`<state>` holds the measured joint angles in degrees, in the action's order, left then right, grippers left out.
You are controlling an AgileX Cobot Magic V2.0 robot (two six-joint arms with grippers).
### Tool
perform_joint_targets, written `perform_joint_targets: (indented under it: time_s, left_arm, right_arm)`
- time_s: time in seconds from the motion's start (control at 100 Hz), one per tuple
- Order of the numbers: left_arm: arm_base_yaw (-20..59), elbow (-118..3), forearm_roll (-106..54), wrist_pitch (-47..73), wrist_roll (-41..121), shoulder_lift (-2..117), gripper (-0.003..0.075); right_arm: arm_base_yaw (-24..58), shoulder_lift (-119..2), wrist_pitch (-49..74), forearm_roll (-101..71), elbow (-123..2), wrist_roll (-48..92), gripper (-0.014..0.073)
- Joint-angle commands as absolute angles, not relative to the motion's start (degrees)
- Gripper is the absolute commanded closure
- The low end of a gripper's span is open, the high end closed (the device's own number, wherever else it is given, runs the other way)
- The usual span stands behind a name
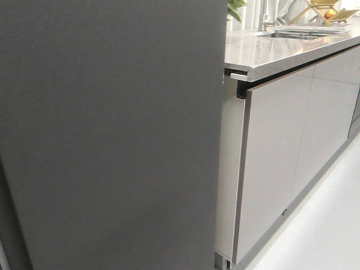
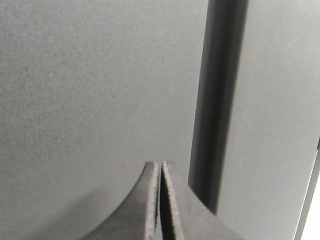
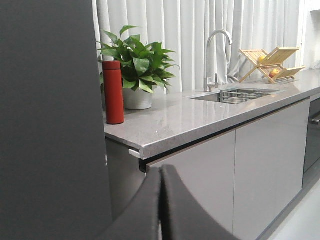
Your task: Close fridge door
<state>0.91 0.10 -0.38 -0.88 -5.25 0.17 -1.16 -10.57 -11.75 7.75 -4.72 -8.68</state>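
The fridge door (image 1: 112, 135) is a tall matte dark-grey slab that fills the left of the front view; its white lining and bins are hidden. It also shows at the edge of the right wrist view (image 3: 50, 120). In the left wrist view, two dark-grey surfaces meet at a dark vertical gap (image 2: 217, 100). My left gripper (image 2: 160, 165) is shut and empty, its tips close against the larger surface (image 2: 90, 90) beside that gap. My right gripper (image 3: 161, 170) is shut and empty, in front of the cabinet below the counter edge. Neither gripper shows in the front view.
A grey countertop (image 1: 264, 50) runs to the right of the door over glossy light-grey cabinet fronts (image 1: 270, 157). On it stand a red bottle (image 3: 113, 92), a potted plant (image 3: 137, 65), a sink tap (image 3: 215, 55) and a wooden rack (image 3: 270, 62). White floor (image 1: 320, 225) lies at the lower right.
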Motion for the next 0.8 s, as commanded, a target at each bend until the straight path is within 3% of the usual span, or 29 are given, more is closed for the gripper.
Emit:
perform_joint_targets:
  time_s: [0.0, 0.34, 0.79]
  left_arm:
    - [1.38, 1.7, -0.48, -5.28, -5.45, 1.26, 0.0741]
    - [1.38, 1.7, -0.48, -5.28, -5.45, 1.26, 0.0741]
    - [1.38, 1.7, -0.48, -5.28, -5.45, 1.26, 0.0741]
  right_arm:
    - [-1.54, -8.32, -16.87, 8.21, -3.43, -8.2, 0.067]
    - [-1.54, 1.09, -9.48, 8.21, 1.34, -8.2, 0.067]
    - [-1.54, 1.2, -8.15, 8.21, 1.34, -8.2, 0.067]
